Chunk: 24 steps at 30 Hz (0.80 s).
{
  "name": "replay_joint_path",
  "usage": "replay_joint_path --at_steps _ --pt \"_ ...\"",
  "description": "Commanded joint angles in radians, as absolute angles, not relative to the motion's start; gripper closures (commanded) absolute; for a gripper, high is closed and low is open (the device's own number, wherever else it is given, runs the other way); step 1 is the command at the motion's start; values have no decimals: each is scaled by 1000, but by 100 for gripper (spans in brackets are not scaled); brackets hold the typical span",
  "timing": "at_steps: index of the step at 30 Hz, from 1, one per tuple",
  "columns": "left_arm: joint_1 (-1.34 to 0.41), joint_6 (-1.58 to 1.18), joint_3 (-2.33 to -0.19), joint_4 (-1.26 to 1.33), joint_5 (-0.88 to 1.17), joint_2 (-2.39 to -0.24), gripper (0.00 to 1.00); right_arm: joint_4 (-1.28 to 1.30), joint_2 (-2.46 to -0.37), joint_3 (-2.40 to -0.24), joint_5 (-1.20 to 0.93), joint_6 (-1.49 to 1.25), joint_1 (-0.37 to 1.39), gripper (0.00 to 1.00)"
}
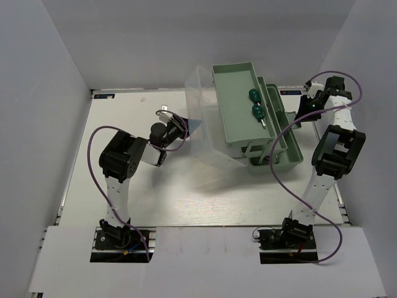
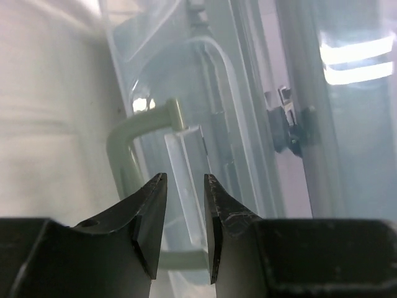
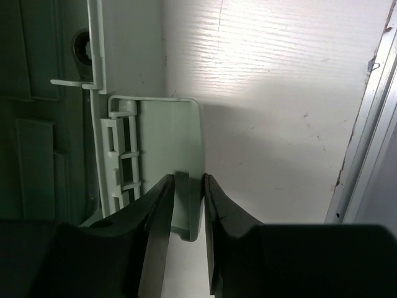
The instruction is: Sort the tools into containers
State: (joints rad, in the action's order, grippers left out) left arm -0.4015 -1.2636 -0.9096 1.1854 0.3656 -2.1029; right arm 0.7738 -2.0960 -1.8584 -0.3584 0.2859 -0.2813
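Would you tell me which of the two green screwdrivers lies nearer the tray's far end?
The upper screwdriver in the top view; the other screwdriver lies just below it, nearer the arms.

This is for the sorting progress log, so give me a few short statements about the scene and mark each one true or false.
1. Two screwdrivers lie in the raised tray. True.
2. The translucent lid is shut over the toolbox. False: it stands swung open to the left of the tray.
3. The left gripper has a clear piece of the lid between its fingers. True.
4. The right gripper holds a wrench. False: a pale green flap of the toolbox sits between its fingers.
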Motion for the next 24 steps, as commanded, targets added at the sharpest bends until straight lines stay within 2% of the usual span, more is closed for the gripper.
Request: replay_joint_path --at_steps 1,17,24 --pt "-466 -1262 -1017 1201 478 -2028 59 934 -2137 -1878 -663 265 -212 70" --pt "-610 -1262 -1437 1005 563 -2147 60 876 -2076 -1746 -655 267 -176 71" --pt "-620 -1262 -1399 1025 563 -2090 60 854 -2063 -1688 -644 267 -178 70"
